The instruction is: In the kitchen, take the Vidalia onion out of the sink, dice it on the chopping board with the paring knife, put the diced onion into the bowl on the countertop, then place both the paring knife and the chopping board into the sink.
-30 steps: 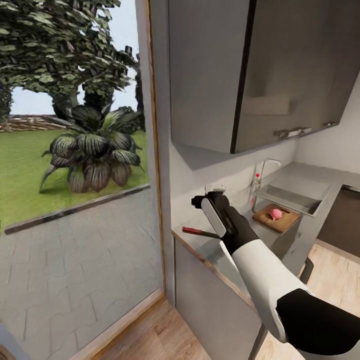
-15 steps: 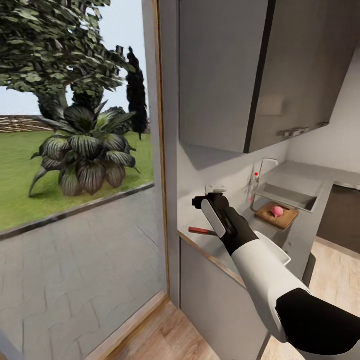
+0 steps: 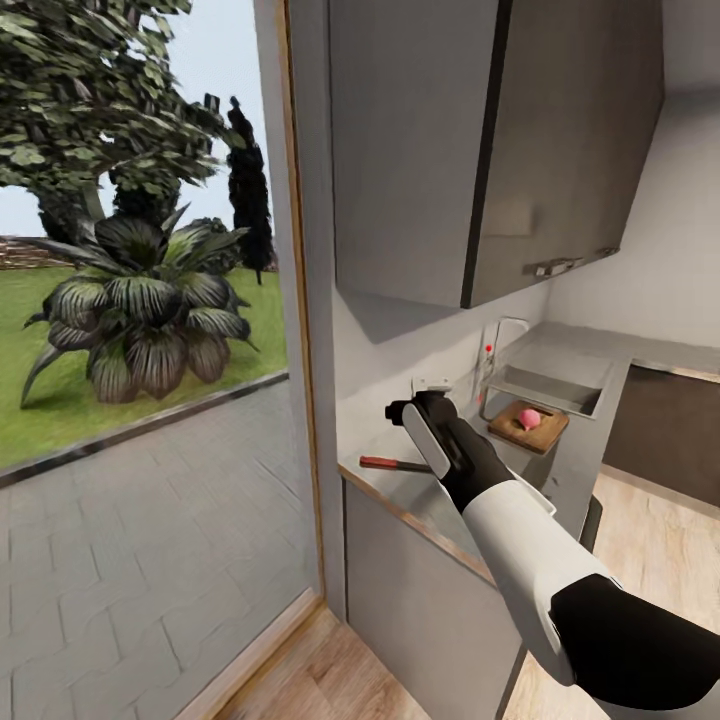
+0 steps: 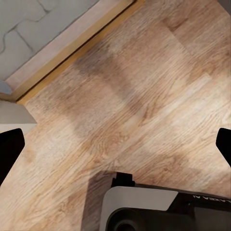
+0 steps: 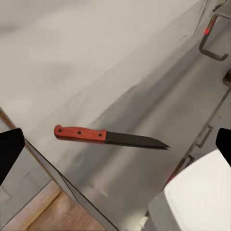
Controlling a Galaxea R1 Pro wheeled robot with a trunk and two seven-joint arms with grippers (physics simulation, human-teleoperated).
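The paring knife [image 5: 108,137], red-handled with a dark blade, lies flat on the grey countertop [image 5: 144,86] near its window end. My right gripper [image 5: 115,149] hangs open just above the knife, touching nothing. From the head camera, the right gripper [image 3: 420,408] is over the knife [image 3: 395,464]. Farther along, the wooden chopping board [image 3: 545,435] carries a pink round onion [image 3: 529,418], in front of the steel sink [image 3: 548,388]. The white bowl [image 5: 202,202] sits beside the knife, partly behind my forearm. My left gripper [image 4: 115,144] is open over the wood floor.
A glass door with a wooden frame [image 3: 300,300] ends the counter at the left. Dark wall cabinets [image 3: 480,150] hang above it. The chrome faucet [image 3: 492,350] with its red knob rises behind the sink. The robot's base [image 4: 154,209] is below the left gripper.
The whole head picture has shifted, so the camera moved. The right gripper stays open over the knife, and nothing on the counter has moved.
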